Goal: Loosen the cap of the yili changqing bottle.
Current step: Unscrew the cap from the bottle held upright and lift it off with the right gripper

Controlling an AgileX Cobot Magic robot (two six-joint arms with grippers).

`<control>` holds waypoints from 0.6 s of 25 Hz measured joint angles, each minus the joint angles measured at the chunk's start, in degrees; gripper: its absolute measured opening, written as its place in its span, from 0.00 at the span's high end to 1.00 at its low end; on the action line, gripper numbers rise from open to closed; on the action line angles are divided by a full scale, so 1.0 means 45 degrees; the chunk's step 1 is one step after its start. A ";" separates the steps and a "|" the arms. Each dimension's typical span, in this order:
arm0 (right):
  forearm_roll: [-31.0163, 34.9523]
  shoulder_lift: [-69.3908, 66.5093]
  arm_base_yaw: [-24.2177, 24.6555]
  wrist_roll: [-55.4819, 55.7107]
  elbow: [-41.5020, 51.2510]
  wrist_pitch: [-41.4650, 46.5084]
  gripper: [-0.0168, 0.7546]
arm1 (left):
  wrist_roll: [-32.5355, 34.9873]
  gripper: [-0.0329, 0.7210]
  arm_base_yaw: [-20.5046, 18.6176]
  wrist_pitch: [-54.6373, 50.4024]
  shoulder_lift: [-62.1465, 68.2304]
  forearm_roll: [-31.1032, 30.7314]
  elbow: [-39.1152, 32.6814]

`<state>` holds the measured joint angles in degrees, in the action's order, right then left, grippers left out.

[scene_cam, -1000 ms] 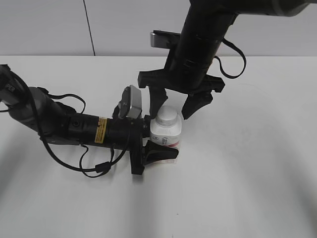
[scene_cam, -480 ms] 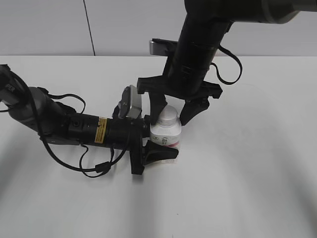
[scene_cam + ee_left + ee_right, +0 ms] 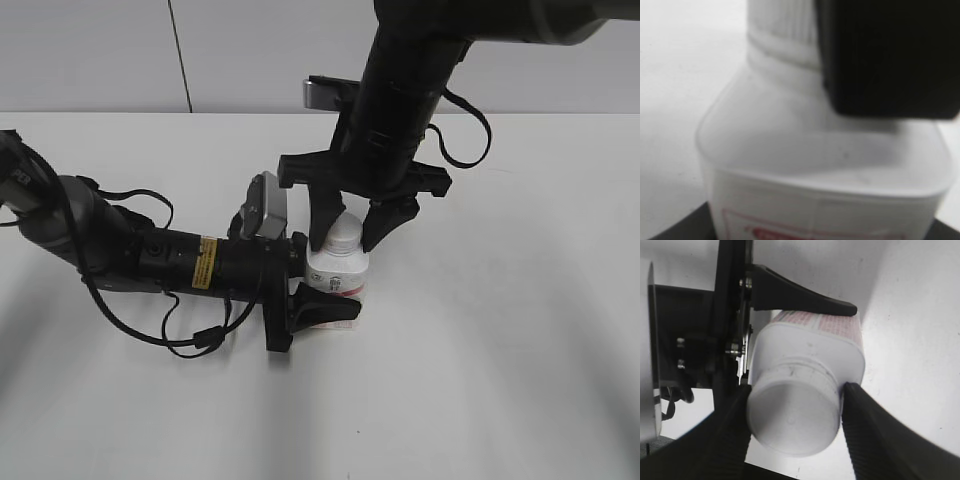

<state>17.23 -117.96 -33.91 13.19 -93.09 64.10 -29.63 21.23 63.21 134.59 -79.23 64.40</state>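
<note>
The yili changqing bottle (image 3: 338, 278) stands upright on the white table, small and white with a pink-red label. My left gripper (image 3: 322, 282) reaches in from the left and is shut on the bottle's body; one finger (image 3: 805, 300) lies along the labelled side. From above, my right gripper (image 3: 345, 243) straddles the white ribbed cap (image 3: 343, 233), with a finger pressed against each side. In the right wrist view the cap (image 3: 792, 415) sits between the two black fingers of that gripper (image 3: 795, 390). The left wrist view shows the bottle (image 3: 825, 165) close up, and a right finger (image 3: 890, 55) covers part of the cap (image 3: 782, 25).
The left arm (image 3: 150, 255) lies low across the table's left side, its cables looping toward the front. The right arm (image 3: 400, 90) comes down from the upper right. A white tabletop (image 3: 500, 350) surrounds the bottle; a grey wall stands behind.
My right gripper has come down over the cap and its fingers have closed in from either side onto it. The left gripper and the bottle have stayed in place.
</note>
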 joint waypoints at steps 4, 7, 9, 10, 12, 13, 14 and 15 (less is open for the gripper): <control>0.0000 0.0000 0.0000 0.0000 -0.0024 0.0050 0.41 | 0.0000 0.43 0.0000 0.0000 0.0000 0.0003 0.0000; -0.0012 0.0000 0.0000 0.0000 -0.0037 0.0077 0.43 | 0.0012 0.43 0.0000 0.0000 0.0000 0.0015 0.0000; -0.0038 0.0000 0.0000 -0.0084 -0.0062 0.0092 0.44 | 0.0012 0.43 0.0000 0.0000 0.0000 0.0014 0.0000; -0.0064 0.0000 0.0000 -0.0180 -0.0099 0.0121 0.45 | 0.0012 0.43 0.0000 0.0000 0.0000 0.0014 0.0000; -0.0113 0.0000 0.0000 -0.0504 -0.0211 0.0222 0.45 | 0.0012 0.43 0.0000 0.0000 0.0000 0.0026 0.0000; -0.0127 -0.0013 0.0000 -0.0672 -0.0276 0.0268 0.45 | 0.0012 0.43 0.0000 0.0000 0.0000 0.0026 0.0000; -0.0139 -0.0050 0.0000 -0.0825 -0.0365 0.0335 0.45 | 0.0012 0.43 0.0000 0.0000 0.0000 0.0026 0.0000; -0.0169 -0.0063 0.0000 -0.0968 -0.0422 0.0354 0.45 | 0.0012 0.43 0.0000 0.0000 -0.0014 0.0040 0.0000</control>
<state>16.47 -118.25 -33.91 8.83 -94.98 65.70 -29.58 21.23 63.21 134.53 -79.05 64.40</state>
